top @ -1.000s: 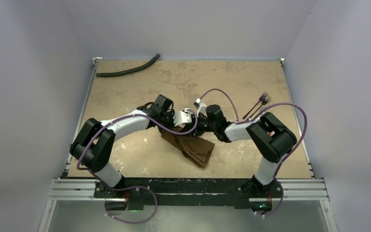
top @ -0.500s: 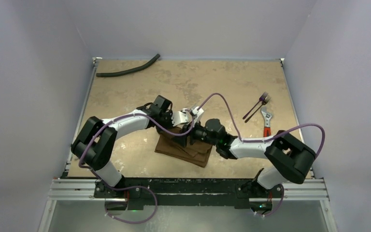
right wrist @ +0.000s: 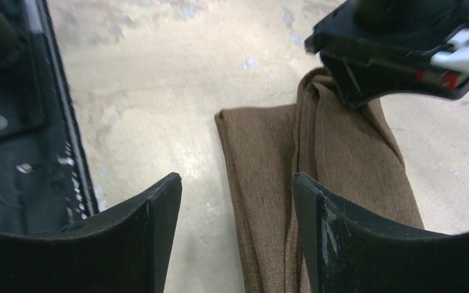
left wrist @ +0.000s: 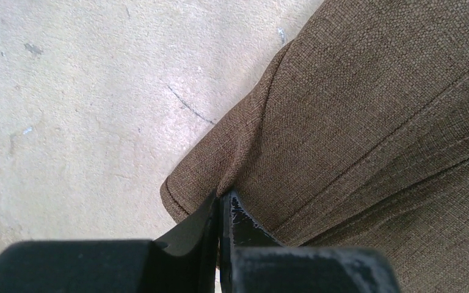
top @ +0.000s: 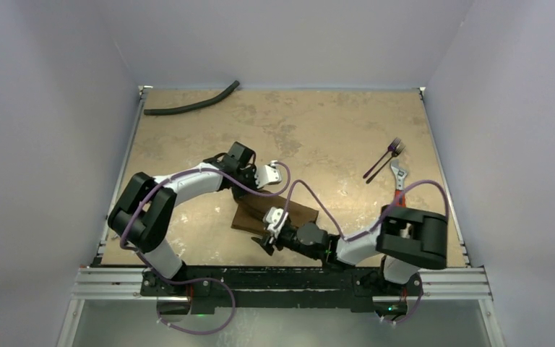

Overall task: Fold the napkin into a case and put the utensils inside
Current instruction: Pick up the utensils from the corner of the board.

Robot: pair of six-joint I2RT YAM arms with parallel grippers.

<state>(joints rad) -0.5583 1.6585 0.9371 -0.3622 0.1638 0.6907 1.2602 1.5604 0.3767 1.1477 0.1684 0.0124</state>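
Closest to us, by the near edge of the tan table [top: 318,123], the right gripper [right wrist: 237,183] sits low, and its arm is stretched out leftward from its base. Its two black fingers [right wrist: 159,213] are spread wide and hold nothing. The soft brown cloth napkin [right wrist: 348,165] lies flat right in front of them, in the middle of the table's near half. One finger is over the napkin's near end and the other is over bare table. From the right wrist view, the napkin is a long folded strip that runs away from these fingers. At its far end the left gripper [left wrist: 220,198] reaches in from the left side, and its fingers are pinched tight on a fold at the napkin's edge. We think the right gripper is the one nearer the loose end, so the next fold looks like its job. Farther off, near the right edge, lie the thin dark purple metal utensils [top: 384,160], well apart from the napkin. A long black bent hose [top: 188,106] rests by the far left corner.
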